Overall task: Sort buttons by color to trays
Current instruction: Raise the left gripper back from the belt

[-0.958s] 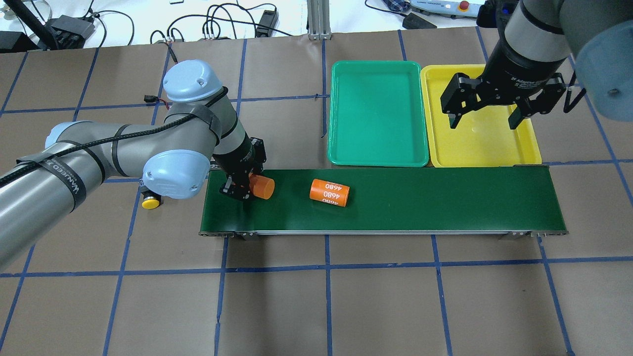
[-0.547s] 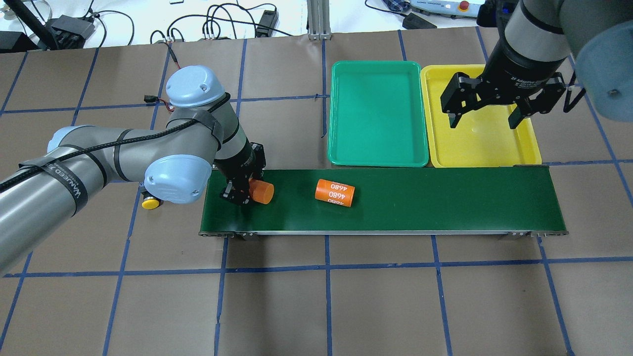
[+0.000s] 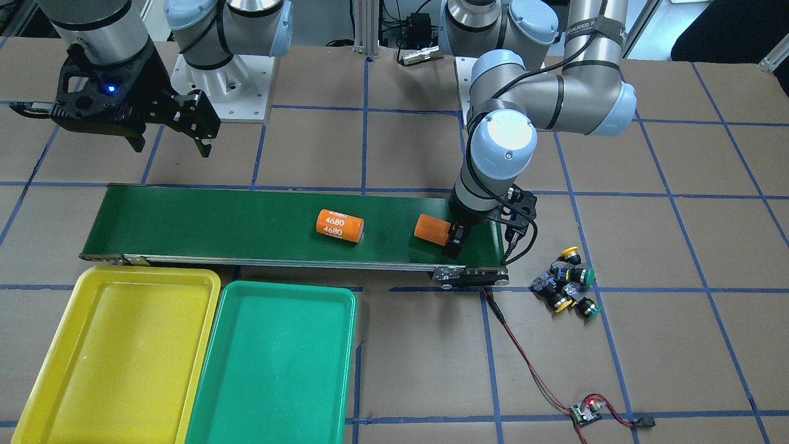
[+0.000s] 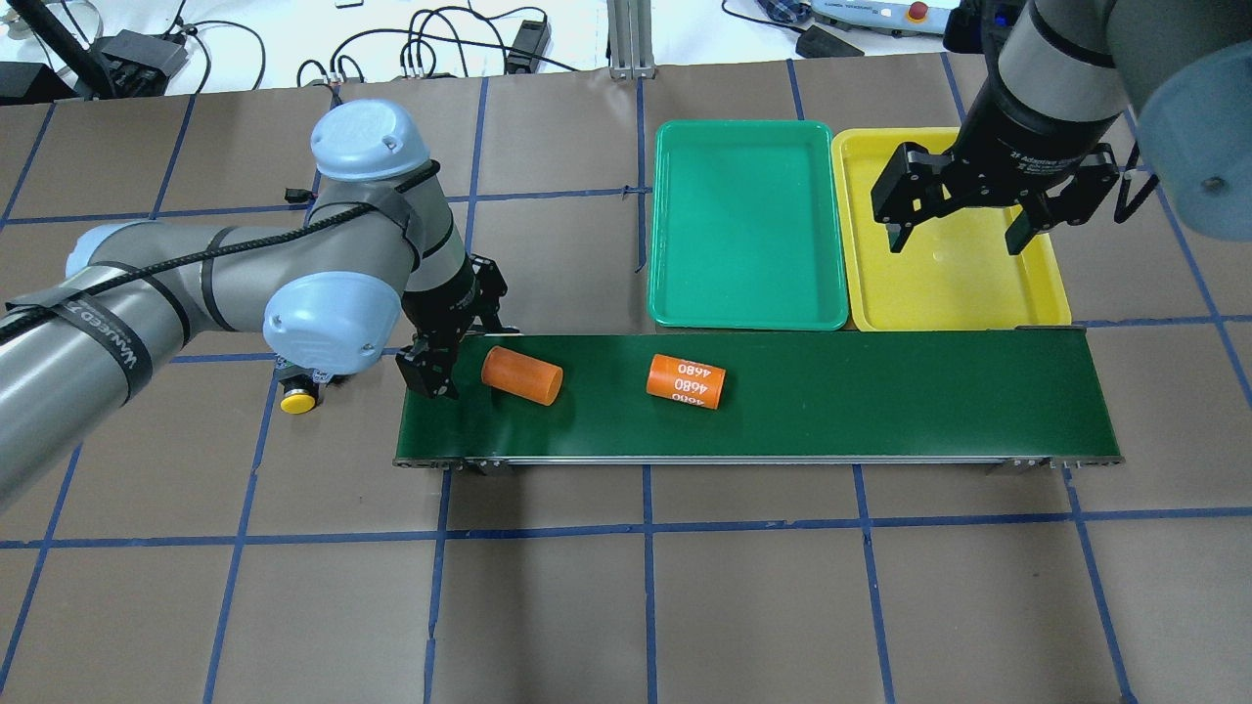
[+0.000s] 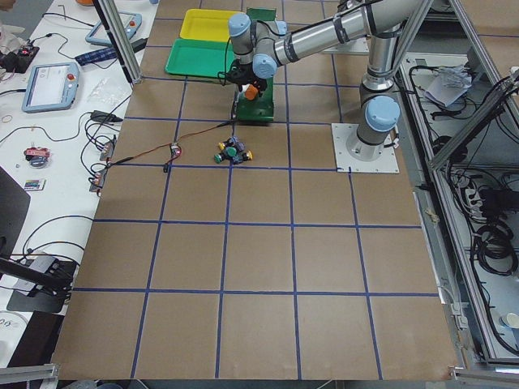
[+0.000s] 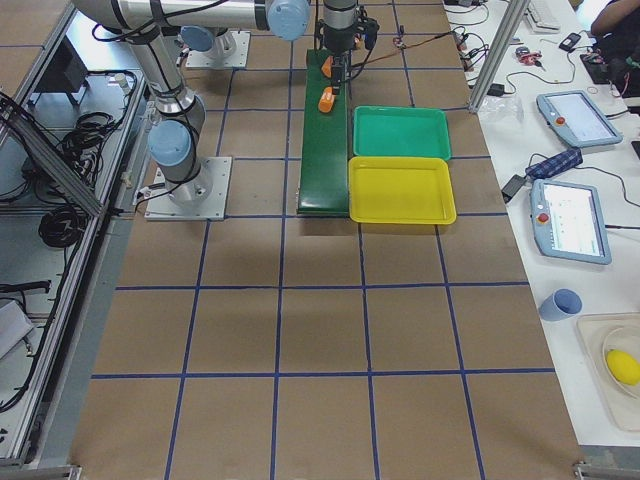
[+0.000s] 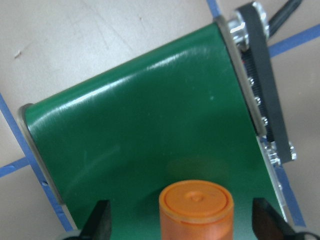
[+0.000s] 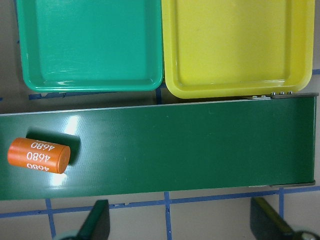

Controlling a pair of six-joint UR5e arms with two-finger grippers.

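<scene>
Left gripper (image 3: 457, 242) hangs spread beside a cylinder (image 3: 431, 228) on the belt (image 3: 185, 216). Right gripper (image 4: 957, 244) gapes over the belt. Buttons (image 3: 566, 280) huddle touching at the left gripper's 4 o'clock in the front view, so a pinch may scatter them. Four buttons, two cylinders, two trays.

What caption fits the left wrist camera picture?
Open left gripper facing an orange cylinder on the green belt.
</scene>
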